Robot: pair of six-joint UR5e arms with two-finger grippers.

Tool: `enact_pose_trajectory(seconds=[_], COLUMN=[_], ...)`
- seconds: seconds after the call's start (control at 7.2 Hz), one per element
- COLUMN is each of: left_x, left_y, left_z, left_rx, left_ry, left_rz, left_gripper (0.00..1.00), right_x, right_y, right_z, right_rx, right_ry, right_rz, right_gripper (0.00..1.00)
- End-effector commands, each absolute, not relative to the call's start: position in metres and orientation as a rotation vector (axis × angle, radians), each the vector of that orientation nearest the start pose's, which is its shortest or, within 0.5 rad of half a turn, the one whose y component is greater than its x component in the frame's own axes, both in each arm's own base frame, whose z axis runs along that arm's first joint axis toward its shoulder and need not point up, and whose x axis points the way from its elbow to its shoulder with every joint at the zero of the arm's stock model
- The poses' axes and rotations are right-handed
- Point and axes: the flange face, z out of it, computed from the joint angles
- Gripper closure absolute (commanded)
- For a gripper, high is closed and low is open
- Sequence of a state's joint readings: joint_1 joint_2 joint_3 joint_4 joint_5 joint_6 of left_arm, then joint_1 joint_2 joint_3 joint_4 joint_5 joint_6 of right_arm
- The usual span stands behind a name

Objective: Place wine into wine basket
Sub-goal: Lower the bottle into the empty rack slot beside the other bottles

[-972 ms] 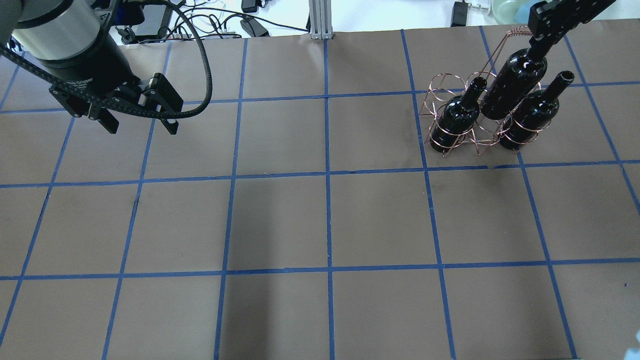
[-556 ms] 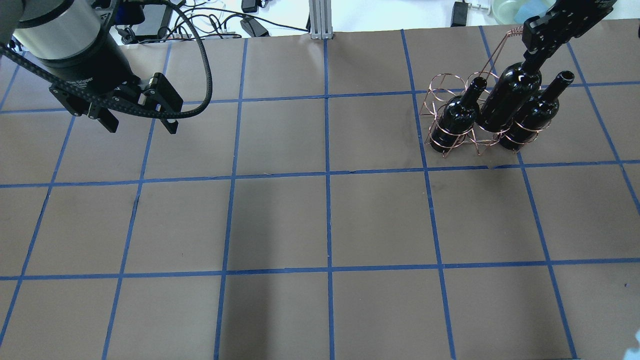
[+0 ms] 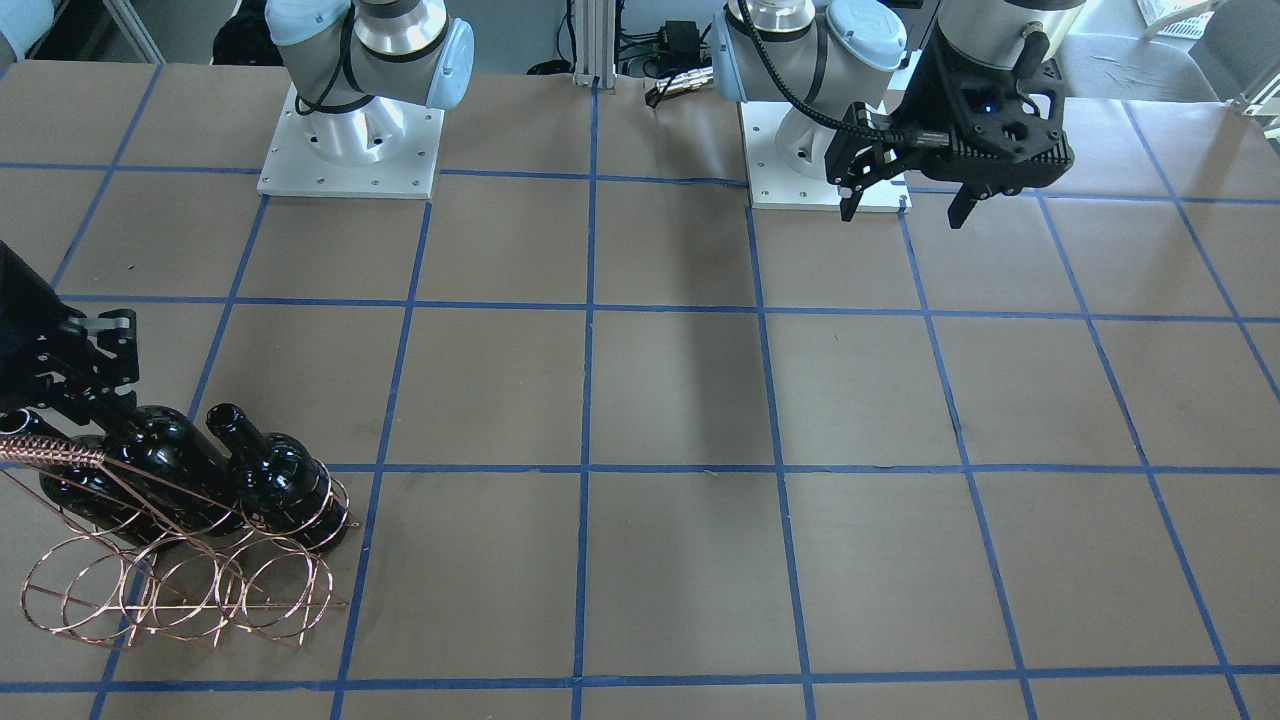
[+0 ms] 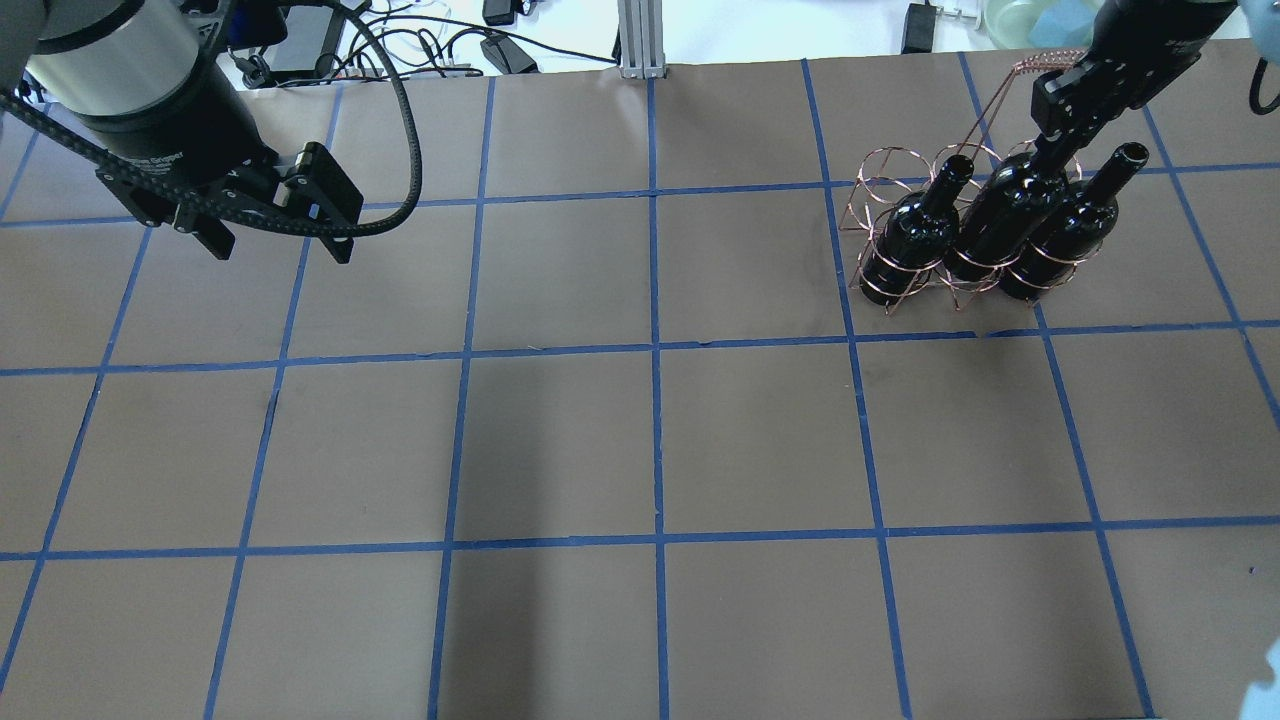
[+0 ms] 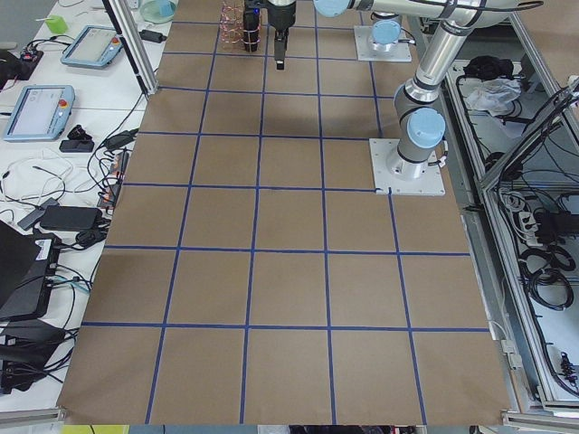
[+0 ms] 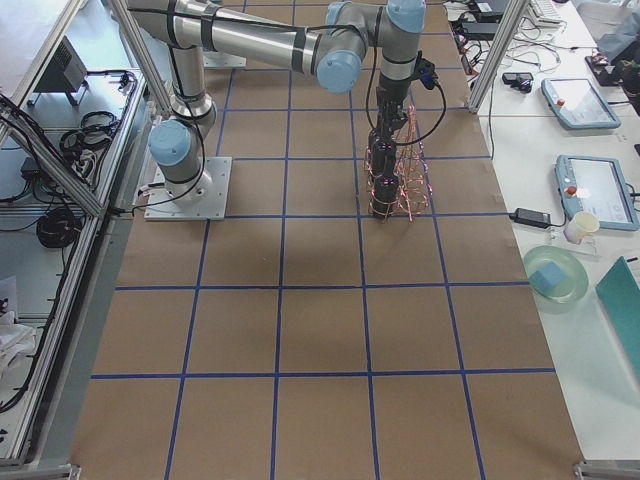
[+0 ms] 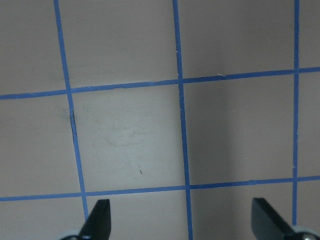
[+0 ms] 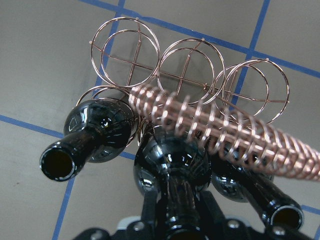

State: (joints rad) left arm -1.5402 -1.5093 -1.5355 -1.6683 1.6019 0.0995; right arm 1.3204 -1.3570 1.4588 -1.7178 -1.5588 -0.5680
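Note:
The copper wire wine basket (image 4: 878, 182) stands at the table's far right and also shows in the front view (image 3: 180, 590). Three near-black wine bottles stand in its near row of hoops. My right gripper (image 4: 1058, 125) is shut on the neck of the middle bottle (image 4: 1000, 225), which sits upright between the other two bottles (image 4: 912, 235) (image 4: 1065, 225). In the right wrist view the held bottle (image 8: 172, 160) is under the coiled handle (image 8: 225, 135). My left gripper (image 4: 277, 245) is open and empty, above the table at the far left.
The basket's far row of hoops (image 8: 185, 65) holds nothing. Cables and a metal post (image 4: 638, 40) lie beyond the table's far edge. The left wrist view shows only brown table with blue tape lines (image 7: 180, 125).
My right gripper has come down and toward me with the middle bottle, which has sunk into the hoop between the other two bottles. The left arm has barely moved.

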Motion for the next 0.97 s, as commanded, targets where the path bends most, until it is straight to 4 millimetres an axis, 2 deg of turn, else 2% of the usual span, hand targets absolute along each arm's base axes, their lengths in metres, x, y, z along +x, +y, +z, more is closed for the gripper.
enact_pose_trajectory(seconds=[0.0, 0.14, 0.28, 0.42, 0.69, 0.83], left_x=[-0.116, -0.116, -0.116, -0.116, -0.116, -0.116], left_y=[-0.468, -0.468, -0.468, -0.468, -0.467, -0.465], left_z=[0.525, 0.524, 0.525, 0.524, 0.523, 0.522], left_rx=[0.11, 0.11, 0.11, 0.11, 0.11, 0.108], left_ry=[3.106, 3.108, 3.108, 3.108, 3.108, 3.108], left_rz=[0.006, 0.008, 0.006, 0.008, 0.01, 0.015], left_gripper=[0.0, 0.0, 0.0, 0.0, 0.0, 0.0], right_x=[-0.016, -0.016, -0.016, -0.016, -0.011, -0.002], right_y=[-0.601, -0.602, -0.603, -0.604, -0.601, -0.59], right_z=[0.439, 0.44, 0.442, 0.443, 0.454, 0.475], right_rx=[-0.515, -0.516, -0.514, -0.503, -0.478, -0.372], right_ry=[3.107, 3.11, 3.115, 3.12, 3.128, 3.135], right_rz=[-0.071, -0.084, -0.104, -0.118, -0.173, -0.234], right_gripper=[0.73, 0.54, 0.05, 0.01, 0.0, 0.0])
